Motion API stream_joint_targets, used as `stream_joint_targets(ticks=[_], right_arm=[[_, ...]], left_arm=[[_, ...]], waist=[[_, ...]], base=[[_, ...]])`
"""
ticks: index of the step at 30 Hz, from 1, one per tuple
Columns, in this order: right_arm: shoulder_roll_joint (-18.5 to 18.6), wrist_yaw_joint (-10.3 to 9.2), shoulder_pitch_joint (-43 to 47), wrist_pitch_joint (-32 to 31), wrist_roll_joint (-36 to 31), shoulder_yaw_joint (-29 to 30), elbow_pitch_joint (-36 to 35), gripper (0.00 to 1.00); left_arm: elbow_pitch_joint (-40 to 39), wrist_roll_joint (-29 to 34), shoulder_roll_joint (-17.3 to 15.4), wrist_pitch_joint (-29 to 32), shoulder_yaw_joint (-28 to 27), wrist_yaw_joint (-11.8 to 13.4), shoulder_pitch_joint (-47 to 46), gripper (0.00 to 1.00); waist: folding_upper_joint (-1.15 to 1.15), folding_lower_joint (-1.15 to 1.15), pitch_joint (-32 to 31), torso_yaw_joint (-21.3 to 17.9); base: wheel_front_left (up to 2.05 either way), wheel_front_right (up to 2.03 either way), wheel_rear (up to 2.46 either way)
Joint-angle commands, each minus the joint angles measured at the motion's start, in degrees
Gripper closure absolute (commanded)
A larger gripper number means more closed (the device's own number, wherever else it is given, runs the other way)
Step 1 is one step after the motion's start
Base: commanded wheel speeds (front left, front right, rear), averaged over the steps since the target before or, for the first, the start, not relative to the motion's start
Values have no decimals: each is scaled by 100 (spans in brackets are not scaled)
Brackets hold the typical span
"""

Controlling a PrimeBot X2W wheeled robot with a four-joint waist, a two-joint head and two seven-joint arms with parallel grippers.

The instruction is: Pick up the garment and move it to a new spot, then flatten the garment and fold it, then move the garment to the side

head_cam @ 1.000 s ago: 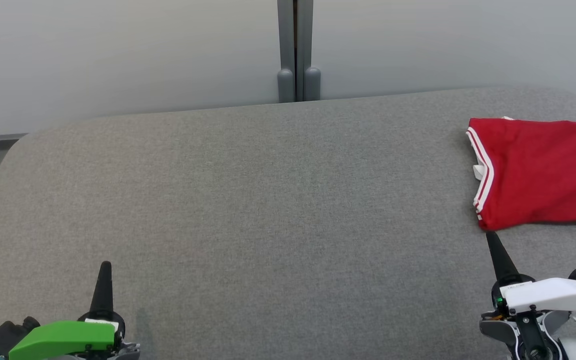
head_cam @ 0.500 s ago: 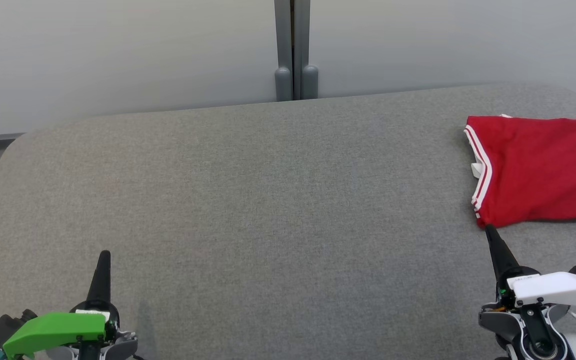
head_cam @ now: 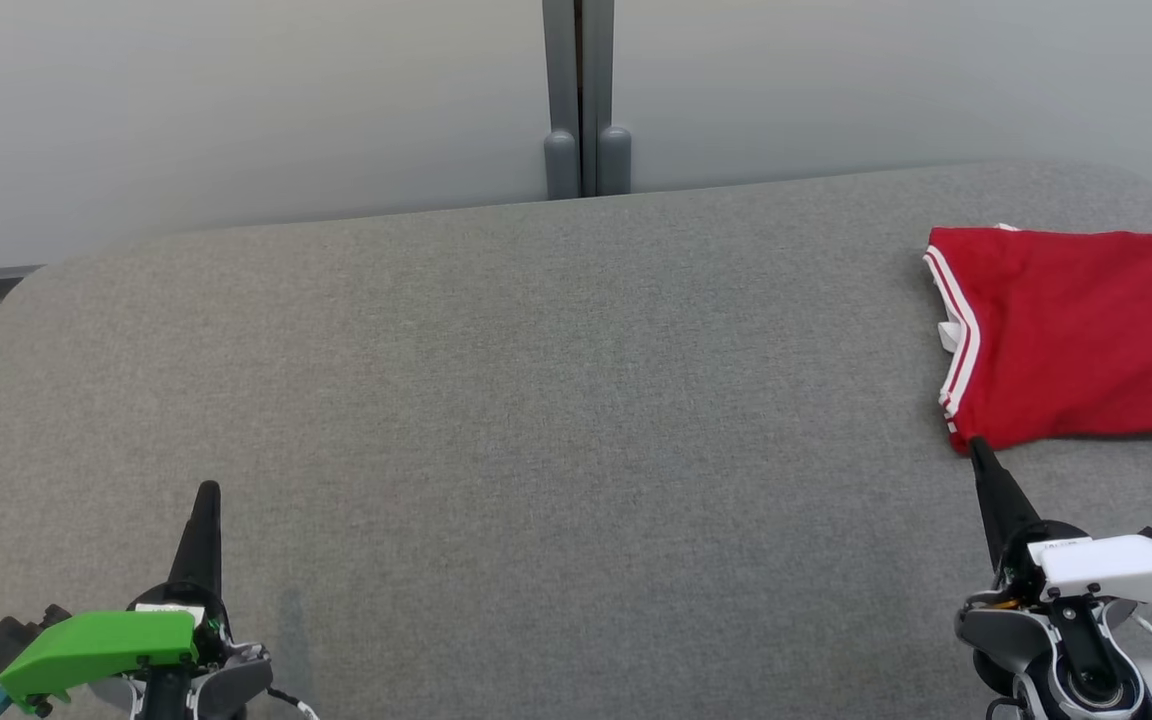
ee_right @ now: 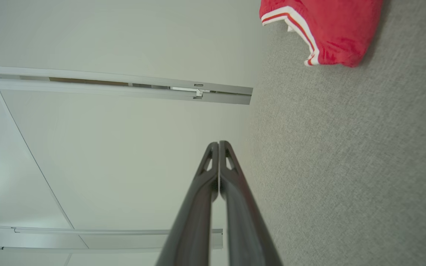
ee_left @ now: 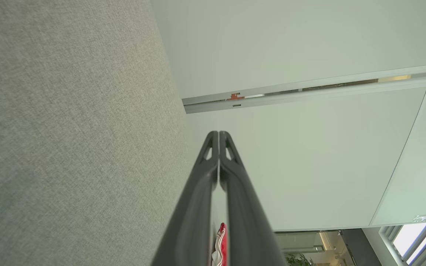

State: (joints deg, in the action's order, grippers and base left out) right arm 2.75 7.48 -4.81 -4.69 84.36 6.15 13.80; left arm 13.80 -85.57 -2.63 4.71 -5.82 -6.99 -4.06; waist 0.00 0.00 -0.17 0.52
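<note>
While the red garment [head_cam: 1076,335] lies folded on the right side of the grey tabletop [head_cam: 556,400], toward its far edge, both claws sit low at the near edge, each clenched on nothing. The garment forms a flat, roughly rectangular packet, and its white-striped hem runs down the side that faces the middle of the tabletop. Its right part runs out of the head view.

The left claw [head_cam: 207,492], under a green cover, points up the head view over bare grey fabric, well apart from the garment. In the left wrist view its two dark fingers [ee_left: 205,173] press together along their length.

The right claw [head_cam: 976,448], under a white cover, points toward the garment's near corner, and in the head view its tip appears right at that corner. The right wrist view shows its fingers [ee_right: 235,177] likewise pressed shut, with a stretch of grey fabric between their tips and the garment, so they are not touching.

Behind the tabletop stands a pale wall [head_cam: 236,110] with a grey post [head_cam: 579,100] at its middle.
</note>
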Motion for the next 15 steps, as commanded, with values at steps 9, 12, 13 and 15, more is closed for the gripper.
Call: stream_joint_targets(ticks=[9, 12, 13, 15], right_arm=[[22, 2, -134, -124, 471, 33, 14, 100], [22, 2, -151, -148, 604, 39, 19, 100], [22, 2, -155, -162, 634, 40, 22, 100], [22, 2, -166, -182, 712, 43, 25, 100]], left_arm=[[17, -399, -41, 117, -62, -51, -207, 100], [22, -514, -41, 139, -69, -62, -233, 100], [24, -544, -42, 153, -72, -65, -233, 100], [28, -618, -42, 181, -78, -71, -251, 100]], waist=[[0, 0, 18, -26], [0, 0, 24, -35], [0, 0, 25, -37], [0, 0, 29, -43]], base=[[0, 0, 0], [0, 0, 0], [0, 0, 0], [0, 0, 0]])
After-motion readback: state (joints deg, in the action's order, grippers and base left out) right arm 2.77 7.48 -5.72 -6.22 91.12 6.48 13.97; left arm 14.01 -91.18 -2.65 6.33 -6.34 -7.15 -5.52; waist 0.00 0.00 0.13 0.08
